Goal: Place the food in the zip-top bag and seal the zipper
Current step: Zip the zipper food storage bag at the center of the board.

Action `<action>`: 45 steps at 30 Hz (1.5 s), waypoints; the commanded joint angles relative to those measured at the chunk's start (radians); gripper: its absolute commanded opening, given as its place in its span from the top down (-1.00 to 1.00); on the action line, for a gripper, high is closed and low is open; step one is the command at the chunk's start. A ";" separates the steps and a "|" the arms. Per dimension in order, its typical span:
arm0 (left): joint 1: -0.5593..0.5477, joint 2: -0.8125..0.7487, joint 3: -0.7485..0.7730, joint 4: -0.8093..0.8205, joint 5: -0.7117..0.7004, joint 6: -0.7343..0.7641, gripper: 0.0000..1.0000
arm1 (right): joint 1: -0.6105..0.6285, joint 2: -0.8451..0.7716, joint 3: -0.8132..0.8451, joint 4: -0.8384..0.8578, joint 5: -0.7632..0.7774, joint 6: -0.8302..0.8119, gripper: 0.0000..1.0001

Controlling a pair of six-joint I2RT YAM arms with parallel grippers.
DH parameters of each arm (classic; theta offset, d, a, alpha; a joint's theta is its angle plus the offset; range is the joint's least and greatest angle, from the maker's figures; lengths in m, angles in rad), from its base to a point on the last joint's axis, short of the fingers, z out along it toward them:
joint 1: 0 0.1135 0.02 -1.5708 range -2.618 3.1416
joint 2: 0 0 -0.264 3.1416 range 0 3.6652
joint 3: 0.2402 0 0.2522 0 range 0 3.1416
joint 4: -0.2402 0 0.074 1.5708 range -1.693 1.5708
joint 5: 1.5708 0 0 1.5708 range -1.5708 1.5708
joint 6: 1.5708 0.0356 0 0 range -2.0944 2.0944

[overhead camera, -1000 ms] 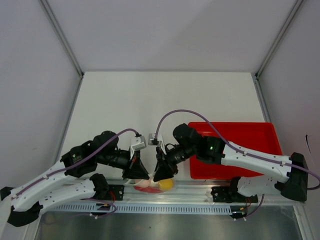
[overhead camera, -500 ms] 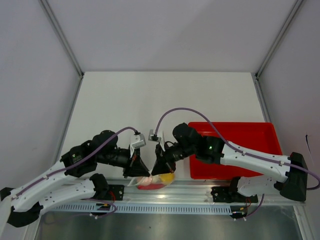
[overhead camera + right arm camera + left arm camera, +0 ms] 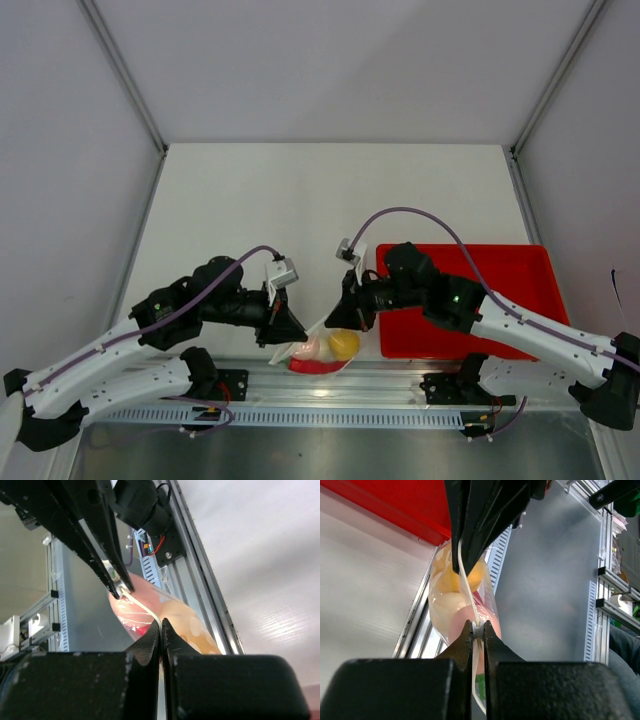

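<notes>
Top external view puts the zip-top bag (image 3: 322, 352) at lower centre of the frame, above the metal rail (image 3: 400, 378) and just to the frame's left of the red tray (image 3: 500, 275). The food (image 3: 344, 344) is already inside: a yellow ball and a pale egg shape side by side. I have the bag strung between both claws, which I judge is to pull the mouth edge taut for sealing. My left gripper (image 3: 477, 630) is pinched fully closed on the bag's thin pale edge. My right gripper (image 3: 161, 628) is clamped just as tight on that same edge further along. Whether that strip is the zipper I cannot tell.
</notes>
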 commanded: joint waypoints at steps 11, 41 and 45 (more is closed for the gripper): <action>-0.007 -0.001 0.033 -0.115 0.069 -0.027 0.99 | -0.082 -0.029 0.008 0.003 0.050 -0.011 1.00; -0.007 0.002 0.065 -0.077 0.173 -0.030 0.99 | 0.117 0.181 0.165 0.032 -0.285 -0.189 0.34; -0.007 0.002 0.063 -0.074 0.179 -0.032 0.99 | 0.138 0.185 0.159 0.061 -0.248 -0.175 0.54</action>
